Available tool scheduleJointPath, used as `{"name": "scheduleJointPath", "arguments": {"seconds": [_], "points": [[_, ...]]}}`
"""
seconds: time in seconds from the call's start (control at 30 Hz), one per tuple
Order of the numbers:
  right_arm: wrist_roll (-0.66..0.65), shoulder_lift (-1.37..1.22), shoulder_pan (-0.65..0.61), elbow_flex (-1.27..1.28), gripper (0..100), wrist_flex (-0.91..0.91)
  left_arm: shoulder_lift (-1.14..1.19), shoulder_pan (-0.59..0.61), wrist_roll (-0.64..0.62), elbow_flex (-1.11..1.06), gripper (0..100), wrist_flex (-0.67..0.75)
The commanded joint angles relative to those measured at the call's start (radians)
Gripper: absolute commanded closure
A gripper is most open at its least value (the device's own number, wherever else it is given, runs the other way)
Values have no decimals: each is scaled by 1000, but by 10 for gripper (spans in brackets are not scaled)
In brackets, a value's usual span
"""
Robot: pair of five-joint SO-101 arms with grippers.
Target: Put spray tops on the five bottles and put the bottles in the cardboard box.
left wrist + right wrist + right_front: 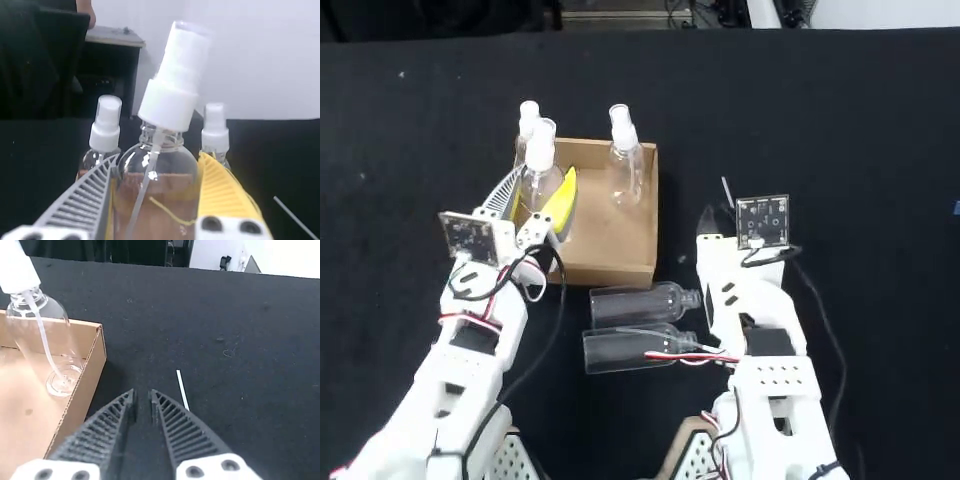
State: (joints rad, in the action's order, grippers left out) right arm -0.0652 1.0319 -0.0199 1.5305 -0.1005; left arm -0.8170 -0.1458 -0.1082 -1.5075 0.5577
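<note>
Bottle (155,175) stands upright in our left gripper (535,198) (clamped on it), box (615,245) directly beneath; our right gripper (142,394), nearly closed, holds nothing.

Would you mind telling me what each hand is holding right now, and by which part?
The left hand grips a spray bottle by its clear body, just below the neck. The right hand holds nothing.

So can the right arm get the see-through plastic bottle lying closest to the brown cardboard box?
Probably yes. The right gripper holds nothing, and that clear plastic bottle lies uncovered on the black table close behind it, though it would need to pull back first.
</note>
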Motion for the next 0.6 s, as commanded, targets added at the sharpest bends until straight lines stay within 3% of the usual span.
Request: {"name": "scheduleJointPath", "arguments": {"seconds": [0.0, 0.43, 0.57], "points": [[-8, -5, 11, -65, 973, 26, 132, -8, -3, 59, 970, 210], [-9, -5, 8, -65, 973, 26, 549, 19, -3, 99, 970, 571], [-9, -5, 8, -64, 973, 26, 651, 61, -3, 119, 970, 608]]}}
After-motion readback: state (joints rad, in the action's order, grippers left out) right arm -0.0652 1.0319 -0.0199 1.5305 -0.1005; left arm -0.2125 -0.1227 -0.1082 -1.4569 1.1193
